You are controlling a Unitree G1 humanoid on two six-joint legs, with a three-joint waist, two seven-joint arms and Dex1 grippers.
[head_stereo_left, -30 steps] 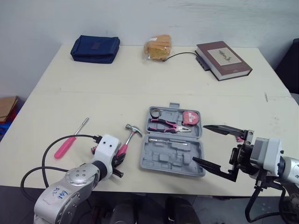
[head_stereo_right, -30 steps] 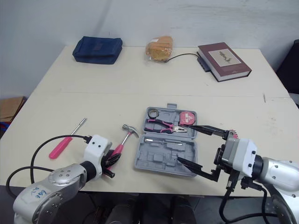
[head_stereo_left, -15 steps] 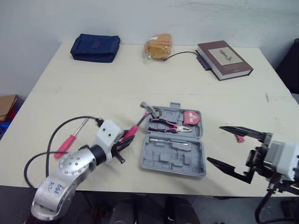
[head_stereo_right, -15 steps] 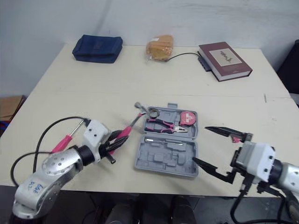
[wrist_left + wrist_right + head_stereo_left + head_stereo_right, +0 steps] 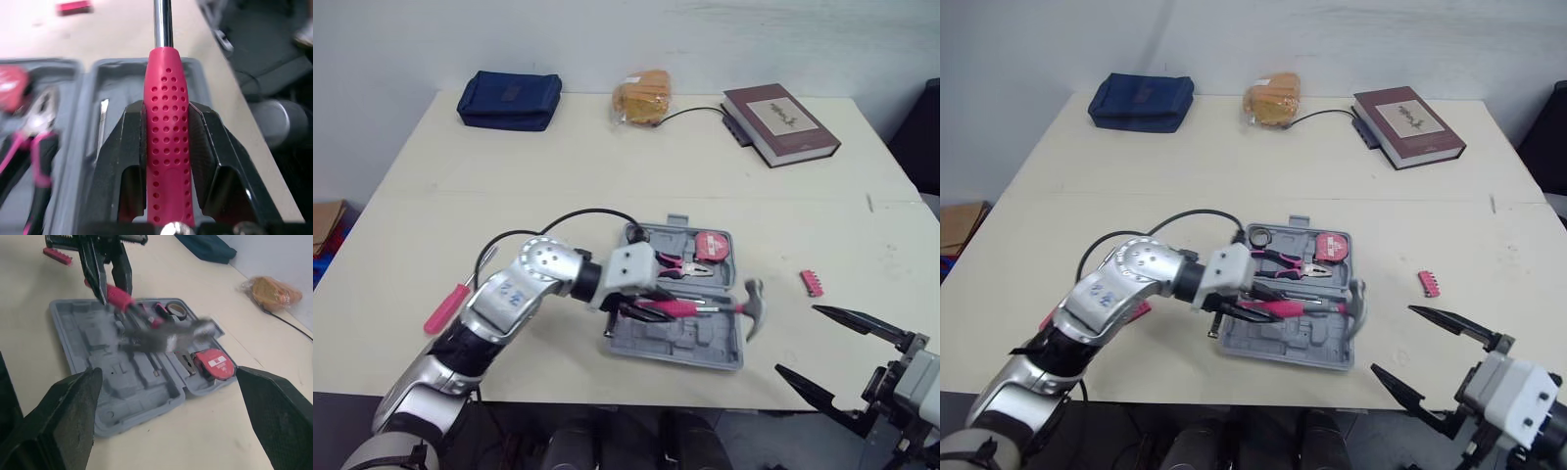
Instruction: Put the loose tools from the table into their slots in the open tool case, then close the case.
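Navy pouch at far left corner of pale desk. Bagged yellow-brown bun at far edge centre. Black cable runs between bun and maroon book, far right. Cardboard box on floor, left.

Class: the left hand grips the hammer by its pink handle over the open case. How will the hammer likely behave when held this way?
The hammer is probably head-heavy: its metal head sticks far beyond the left hand, so it may droop. The dimpled handle likely resists slipping. It looks stiff, unlikely to bend.
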